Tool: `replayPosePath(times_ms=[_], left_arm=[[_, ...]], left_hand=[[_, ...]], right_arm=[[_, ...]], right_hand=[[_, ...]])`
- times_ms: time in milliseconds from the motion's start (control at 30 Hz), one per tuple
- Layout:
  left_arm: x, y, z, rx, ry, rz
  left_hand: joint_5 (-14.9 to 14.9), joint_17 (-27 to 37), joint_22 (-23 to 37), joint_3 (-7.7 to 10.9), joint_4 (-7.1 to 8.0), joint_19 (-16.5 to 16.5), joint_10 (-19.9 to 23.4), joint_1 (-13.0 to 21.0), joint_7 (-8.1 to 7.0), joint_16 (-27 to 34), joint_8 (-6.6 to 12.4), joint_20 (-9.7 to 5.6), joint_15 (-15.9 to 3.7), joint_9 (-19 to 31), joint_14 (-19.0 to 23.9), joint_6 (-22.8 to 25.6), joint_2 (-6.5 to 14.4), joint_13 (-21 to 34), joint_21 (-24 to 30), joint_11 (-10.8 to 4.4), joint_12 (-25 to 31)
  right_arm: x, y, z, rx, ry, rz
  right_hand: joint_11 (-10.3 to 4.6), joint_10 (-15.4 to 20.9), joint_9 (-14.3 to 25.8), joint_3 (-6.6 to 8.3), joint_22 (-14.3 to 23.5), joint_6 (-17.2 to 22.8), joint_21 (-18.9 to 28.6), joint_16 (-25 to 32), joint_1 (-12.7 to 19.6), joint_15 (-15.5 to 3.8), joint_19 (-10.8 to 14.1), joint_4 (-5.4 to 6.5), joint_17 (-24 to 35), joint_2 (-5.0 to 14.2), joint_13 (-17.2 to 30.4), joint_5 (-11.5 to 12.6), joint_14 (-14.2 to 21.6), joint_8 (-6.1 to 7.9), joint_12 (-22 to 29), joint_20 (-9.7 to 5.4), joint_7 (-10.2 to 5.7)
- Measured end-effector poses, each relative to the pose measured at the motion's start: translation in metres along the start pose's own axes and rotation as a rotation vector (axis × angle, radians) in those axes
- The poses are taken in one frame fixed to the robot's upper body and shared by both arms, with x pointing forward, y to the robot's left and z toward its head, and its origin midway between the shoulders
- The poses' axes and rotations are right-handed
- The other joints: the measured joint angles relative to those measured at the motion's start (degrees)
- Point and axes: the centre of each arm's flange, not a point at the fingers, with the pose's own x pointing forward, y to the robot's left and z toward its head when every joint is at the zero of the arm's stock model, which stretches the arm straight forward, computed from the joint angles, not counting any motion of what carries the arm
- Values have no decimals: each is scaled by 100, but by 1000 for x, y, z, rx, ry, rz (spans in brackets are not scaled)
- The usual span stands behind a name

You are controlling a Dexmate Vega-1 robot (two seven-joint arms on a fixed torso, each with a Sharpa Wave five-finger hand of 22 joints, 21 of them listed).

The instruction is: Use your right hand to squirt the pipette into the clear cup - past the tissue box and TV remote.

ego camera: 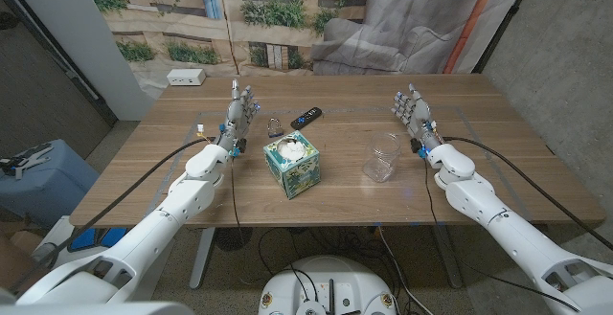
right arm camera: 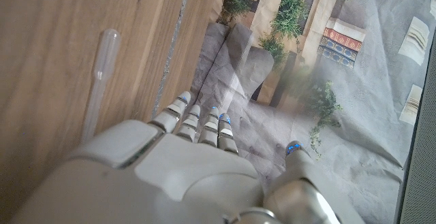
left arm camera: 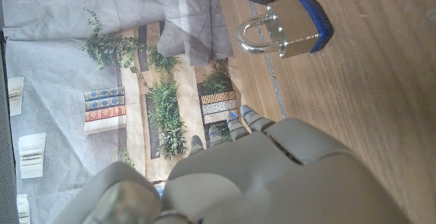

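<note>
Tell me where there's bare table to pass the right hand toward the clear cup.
Bare wood lies along the near edge in front of the cup. The middle is crowded: tissue box, padlock and TV remote cluster by the left hand. The pipette lies beside the right hand.

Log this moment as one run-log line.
stage: not started | right hand: open, empty | left hand: open | pipette: on table | clear cup: upright

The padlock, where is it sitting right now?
In the head view the padlock lies toward the table's far middle, between the left hand and the TV remote.
</note>
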Motion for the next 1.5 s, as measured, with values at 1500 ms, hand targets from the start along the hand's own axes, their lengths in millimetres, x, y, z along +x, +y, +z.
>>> replayPosePath(times_ms=[1500], left_arm=[[0,0,0,0,0,0]], left_hand=[[21,-2,-2,1,0,0,-10,0,2,0,0,0,0,-2,0,0,0,-2,-1,-10,0]], right_arm=[[-1,-11,50,-456,-105,39]], right_hand=[[-31,71,-2,189,-2,152,44,-2,327,-114,71,-240,-255,51,-16,44,92,43,0,-72,-50]])
